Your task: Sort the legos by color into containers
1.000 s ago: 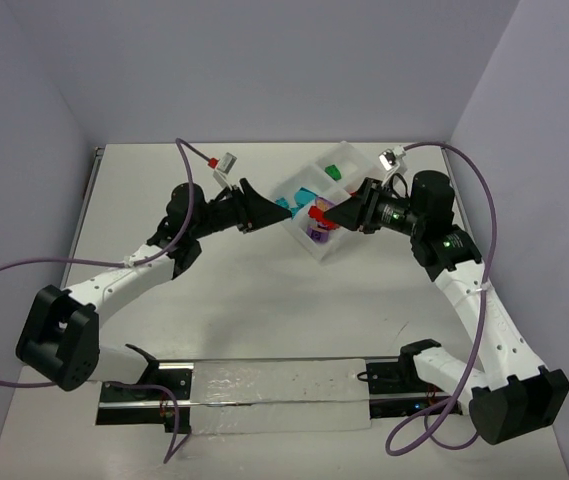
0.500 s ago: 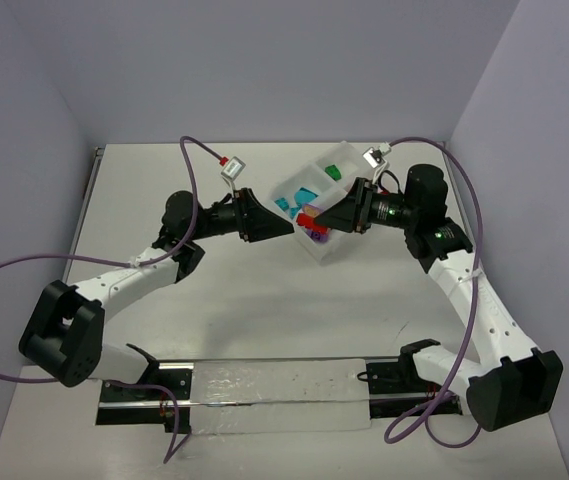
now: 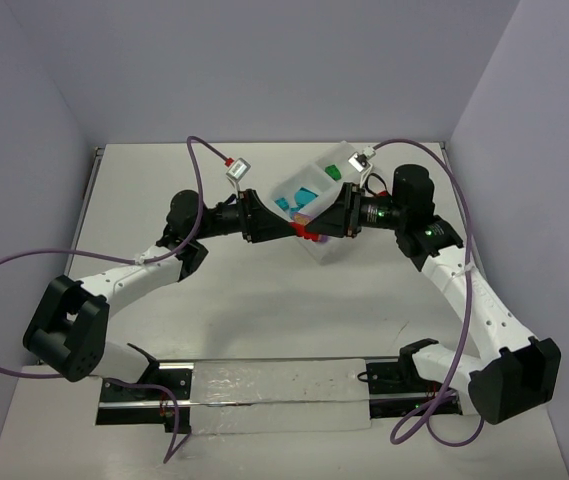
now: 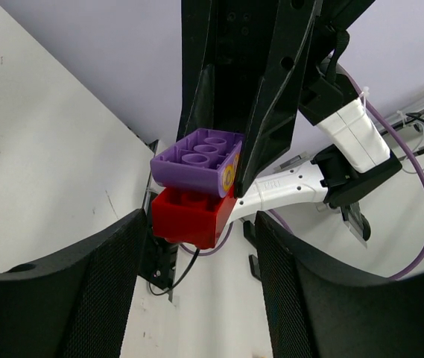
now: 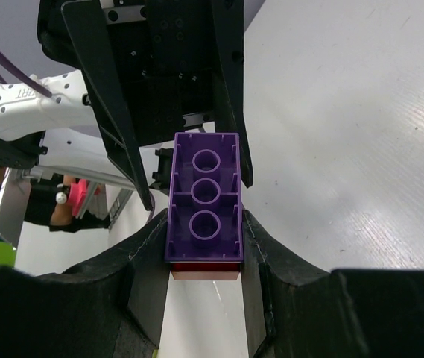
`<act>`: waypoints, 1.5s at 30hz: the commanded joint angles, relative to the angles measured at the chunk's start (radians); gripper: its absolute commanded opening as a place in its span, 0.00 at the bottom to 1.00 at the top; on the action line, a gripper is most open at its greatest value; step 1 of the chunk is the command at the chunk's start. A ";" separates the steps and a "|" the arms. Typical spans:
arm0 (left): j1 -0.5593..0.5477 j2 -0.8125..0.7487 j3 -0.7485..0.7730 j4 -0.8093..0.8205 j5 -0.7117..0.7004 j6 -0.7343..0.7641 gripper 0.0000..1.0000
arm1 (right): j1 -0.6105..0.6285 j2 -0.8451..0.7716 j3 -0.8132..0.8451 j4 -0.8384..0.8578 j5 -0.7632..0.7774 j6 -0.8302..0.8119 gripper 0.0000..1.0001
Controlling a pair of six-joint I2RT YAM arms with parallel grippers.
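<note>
A purple lego (image 5: 205, 198) stacked on a red lego (image 5: 205, 270) is pinched between the fingers of my right gripper (image 5: 205, 224), which is shut on the clump. The pair hangs above the tray's left edge; in the top view only the red lego (image 3: 309, 236) shows. My left gripper (image 4: 200, 224) faces it from the left, open, with its mesh pads (image 4: 107, 298) on either side of the clump's near end and a gap on the right. From the left wrist, the purple lego (image 4: 197, 160) sits over the red lego (image 4: 189, 216). The clear containers (image 3: 330, 252) hold teal legos (image 3: 299, 197) and a green lego (image 3: 333, 172).
The two grippers meet tip to tip over the tray's near-left side (image 3: 286, 229). A clear strip on a black rail (image 3: 274, 390) lies along the near edge between the arm bases. Purple cables (image 3: 199, 160) loop above both arms.
The right gripper carried the purple and red clump leftward off the tray's middle. The left gripper advanced right to meet it, and its jaws narrowed a little.
</note>
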 commanded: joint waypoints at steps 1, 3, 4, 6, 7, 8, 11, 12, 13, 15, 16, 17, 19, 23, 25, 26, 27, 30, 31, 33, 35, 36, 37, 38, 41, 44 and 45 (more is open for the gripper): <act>-0.007 -0.007 0.047 0.057 0.022 0.010 0.66 | 0.018 0.007 0.043 0.029 -0.004 -0.009 0.00; -0.007 -0.007 0.040 0.071 0.028 0.003 0.63 | 0.024 0.008 0.043 0.038 -0.003 -0.003 0.00; -0.007 -0.006 0.039 0.071 0.032 -0.001 0.62 | 0.026 0.008 0.044 0.038 -0.003 -0.003 0.00; -0.007 -0.006 0.037 0.089 0.038 -0.012 0.61 | 0.027 0.011 0.044 0.044 -0.005 0.000 0.00; -0.007 -0.006 0.033 0.098 0.041 -0.018 0.60 | 0.028 0.011 0.044 0.050 -0.007 0.005 0.00; -0.007 -0.005 0.029 0.107 0.044 -0.023 0.59 | 0.029 0.011 0.043 0.056 -0.009 0.010 0.00; -0.007 -0.007 0.022 0.140 0.050 -0.036 0.54 | 0.029 0.012 0.040 0.074 -0.009 0.020 0.00; -0.007 -0.008 0.021 0.149 0.053 -0.045 0.53 | 0.029 0.013 0.037 0.078 -0.009 0.023 0.00; -0.007 -0.006 0.019 0.162 0.056 -0.051 0.52 | 0.029 0.014 0.034 0.088 -0.011 0.028 0.00; -0.007 -0.004 0.014 0.180 0.060 -0.065 0.51 | 0.029 0.017 0.028 0.097 -0.012 0.038 0.00; -0.007 -0.003 0.011 0.195 0.063 -0.075 0.48 | 0.030 0.019 0.026 0.106 -0.012 0.041 0.00; -0.007 -0.002 0.010 0.200 0.065 -0.077 0.47 | 0.030 0.019 0.023 0.114 -0.012 0.045 0.00; -0.007 -0.004 0.009 0.195 0.062 -0.076 0.40 | 0.032 0.021 0.017 0.120 -0.012 0.051 0.00; -0.007 -0.011 0.007 0.180 0.056 -0.069 0.09 | 0.030 0.027 0.015 0.112 -0.003 0.043 0.00; -0.007 -0.018 0.007 0.159 0.050 -0.062 0.04 | 0.030 0.028 0.017 0.099 0.003 0.035 0.08; -0.006 -0.023 0.007 0.147 0.045 -0.056 0.00 | 0.030 0.030 0.018 0.089 0.009 0.030 0.15; -0.006 -0.027 0.005 0.143 0.042 -0.053 0.00 | 0.030 0.030 0.018 0.083 0.015 0.027 0.25; -0.004 -0.034 0.000 0.131 0.041 -0.048 0.00 | 0.030 0.028 0.029 0.064 0.032 0.015 0.50; -0.004 -0.034 0.000 0.128 0.041 -0.048 0.00 | 0.030 0.028 0.029 0.060 0.035 0.013 0.53; -0.004 -0.034 -0.004 0.126 0.044 -0.045 0.00 | 0.030 0.029 0.041 0.048 0.040 0.005 0.58; -0.003 -0.034 -0.005 0.127 0.046 -0.045 0.00 | 0.030 0.030 0.042 0.048 0.041 0.003 0.58; -0.004 -0.032 -0.007 0.127 0.046 -0.045 0.00 | 0.029 0.030 0.047 0.046 0.039 0.003 0.59; -0.004 -0.031 -0.008 0.128 0.046 -0.045 0.00 | 0.029 0.031 0.050 0.044 0.038 0.002 0.59; -0.003 -0.030 -0.009 0.130 0.047 -0.045 0.00 | 0.029 0.031 0.054 0.044 0.037 0.002 0.59; -0.003 -0.029 -0.013 0.132 0.049 -0.046 0.00 | 0.029 0.031 0.062 0.042 0.035 -0.001 0.59; -0.003 -0.028 -0.013 0.125 0.047 -0.041 0.00 | 0.028 0.029 0.068 0.046 0.030 0.002 0.59; -0.003 -0.027 -0.014 0.124 0.047 -0.040 0.00 | 0.029 0.028 0.071 0.047 0.029 0.004 0.59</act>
